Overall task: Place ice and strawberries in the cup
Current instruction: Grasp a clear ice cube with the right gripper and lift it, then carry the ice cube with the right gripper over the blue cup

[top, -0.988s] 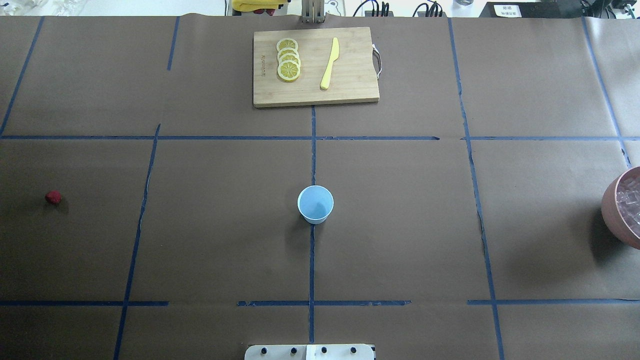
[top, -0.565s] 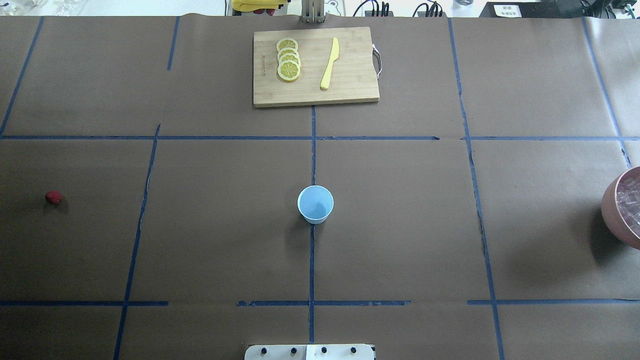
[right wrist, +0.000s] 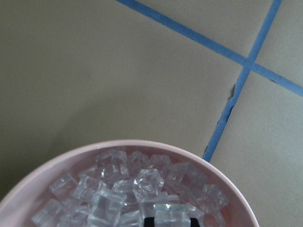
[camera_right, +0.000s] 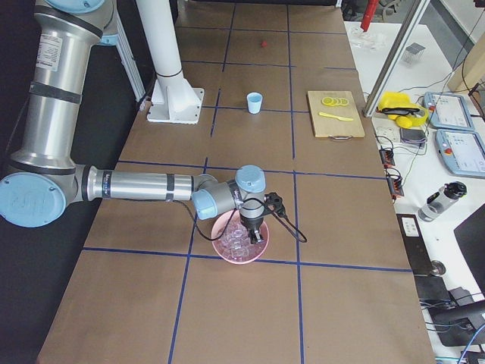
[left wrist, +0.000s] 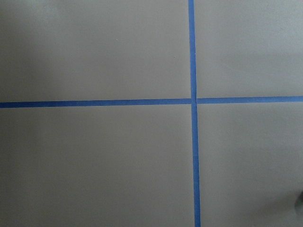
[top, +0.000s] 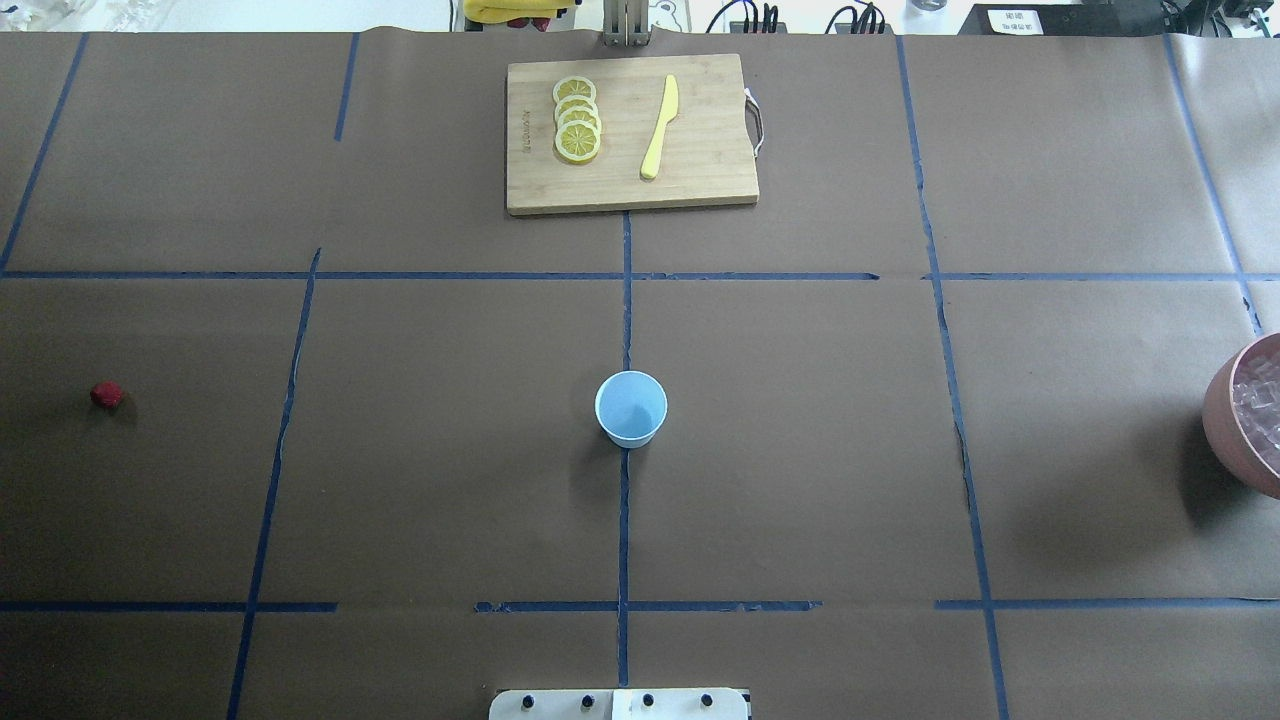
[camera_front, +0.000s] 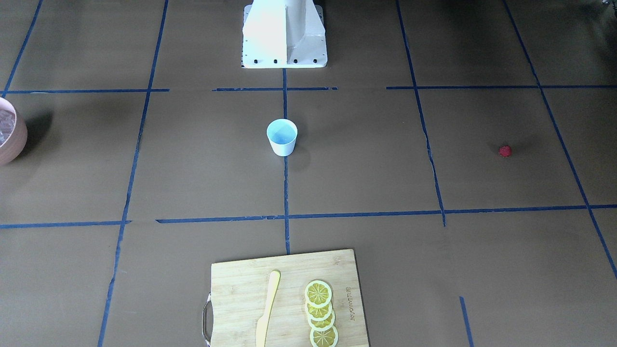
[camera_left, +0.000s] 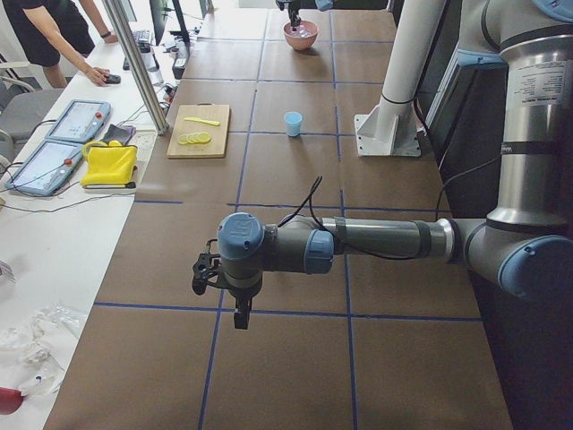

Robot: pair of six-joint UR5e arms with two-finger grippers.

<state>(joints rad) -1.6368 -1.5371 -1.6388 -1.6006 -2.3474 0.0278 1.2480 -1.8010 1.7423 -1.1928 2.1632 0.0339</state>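
Ice (right wrist: 149,182), a heap of clear little cubes, lies in the pink bowl (right wrist: 132,144). That bowl sits far off to the robot's right of the cup (top: 631,408), out at the end of the bench (top: 800,450). From where I stand the right pincer (camera_right: 252,231) hangs straight down over the bowl, close over the cubes. The dark sliver at the bottom edge of the right wrist camera is probably one of its fingertips (right wrist: 149,221). That pincer is clenched on one of the cubes.

The cup stands upright on the middle blue tape line (top: 624,520), its pale blue inside facing up. The strawberry (top: 106,394), a tiny red berry, lies by itself on the brown paper, well off to the robot's left of the cup. It is about as far out as the bowl is on the other side.

The left pincer (camera_left: 242,318) hangs pointing down above the bench, far out on that same left side of the cup, over bare paper by a crossing of tape lines. Only the side camera catches it, so I cannot tell whether it is released or clenched.

Beyond the cup, on the side away from the robot's base (top: 620,703), lies a wooden cutting board (top: 700,150). It carries a row of overlapping lemon slices (top: 577,120) and a yellow knife (top: 660,125) just beside them. Slices and knife are well apart from the cup.
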